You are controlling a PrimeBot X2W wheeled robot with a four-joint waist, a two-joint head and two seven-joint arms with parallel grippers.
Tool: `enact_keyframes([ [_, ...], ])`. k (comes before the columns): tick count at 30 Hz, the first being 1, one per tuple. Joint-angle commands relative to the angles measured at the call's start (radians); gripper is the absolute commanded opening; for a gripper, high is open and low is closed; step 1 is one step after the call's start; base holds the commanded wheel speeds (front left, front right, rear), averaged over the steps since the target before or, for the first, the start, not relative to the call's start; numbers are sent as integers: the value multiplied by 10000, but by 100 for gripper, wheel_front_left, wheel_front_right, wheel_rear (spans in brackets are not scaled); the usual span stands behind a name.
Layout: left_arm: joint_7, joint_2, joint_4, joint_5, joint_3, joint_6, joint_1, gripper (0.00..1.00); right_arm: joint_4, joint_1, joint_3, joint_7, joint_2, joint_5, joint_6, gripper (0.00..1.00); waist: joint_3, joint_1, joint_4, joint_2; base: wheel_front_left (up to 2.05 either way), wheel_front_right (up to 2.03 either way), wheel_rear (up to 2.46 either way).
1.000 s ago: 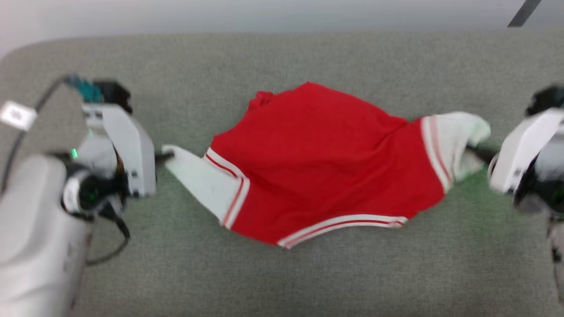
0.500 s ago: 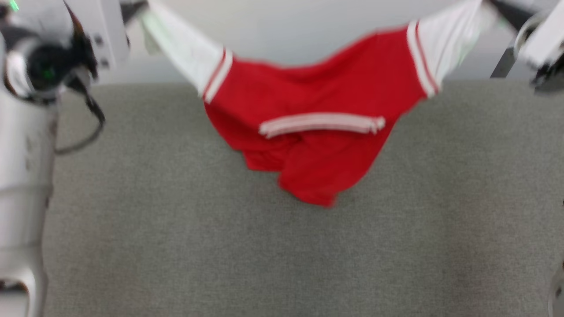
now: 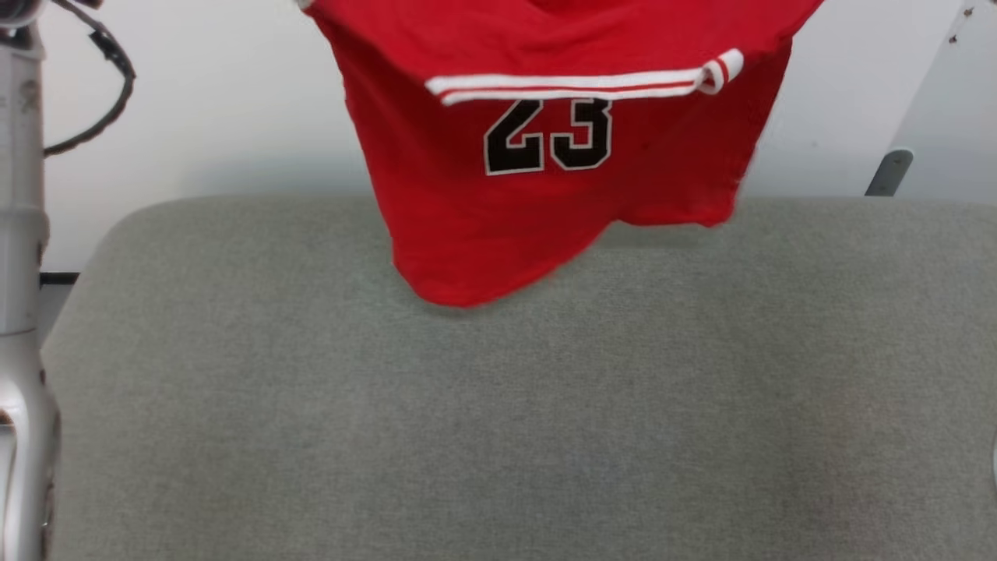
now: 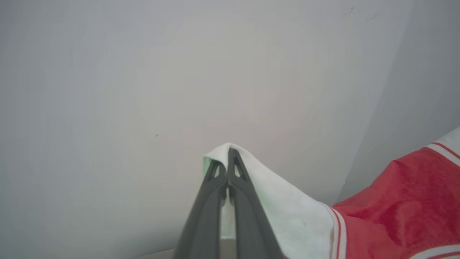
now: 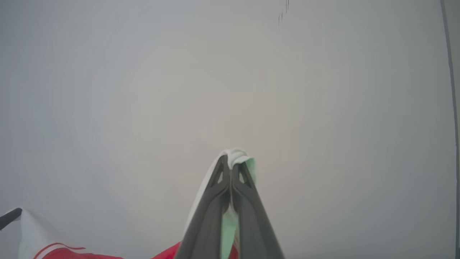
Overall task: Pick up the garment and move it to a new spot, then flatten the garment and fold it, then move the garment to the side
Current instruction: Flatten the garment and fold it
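The garment (image 3: 537, 195), a bright red shirt with a black "23" and a red-and-white striped band, hangs in the air at the top of the head view, its lower hem just above the grey cushion (image 3: 498, 405). In the left wrist view my left gripper (image 4: 228, 158) is shut on the tip of a white sleeve of the garment (image 4: 287, 212), with red fabric off to the right. My right gripper (image 5: 230, 163) is shut on the other white sleeve tip of the garment (image 5: 240, 156), seen against a pale wall.
A wide grey upholstered surface spreads below the hanging shirt. My pale left forearm (image 3: 19, 312) and its black cable (image 3: 109, 86) run up the left edge. A white wall (image 3: 218, 117) stands behind, with a grey leg (image 3: 888, 171) at the far right.
Both grippers have lifted the garment by its sleeves from lying on the cushion up into the air. The camera has tilted; the "23" print now faces me.
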Motion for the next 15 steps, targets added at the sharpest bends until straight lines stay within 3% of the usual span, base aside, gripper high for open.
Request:
enact_keyframes([
  [1, -8, 4, 16, -44, -1, -48, -99, 0, 43, -107, 11, -38, -38, 32, 7, 0, -46, 0, 57, -1, 0, 0, 0],
  [7, 72, 49, 210, -133, -209, -93, -293, 0, 309, -450, -47, -121, -145, -48, 7, 0, 301, 0, 121, -1, 0, 0, 0],
  [15, -545, -80, -101, 157, -495, -128, -1003, 0, 105, -1175, 524, -934, -329, -810, 7, 0, 2572, 0, 88, -1, 0, 0, 0],
])
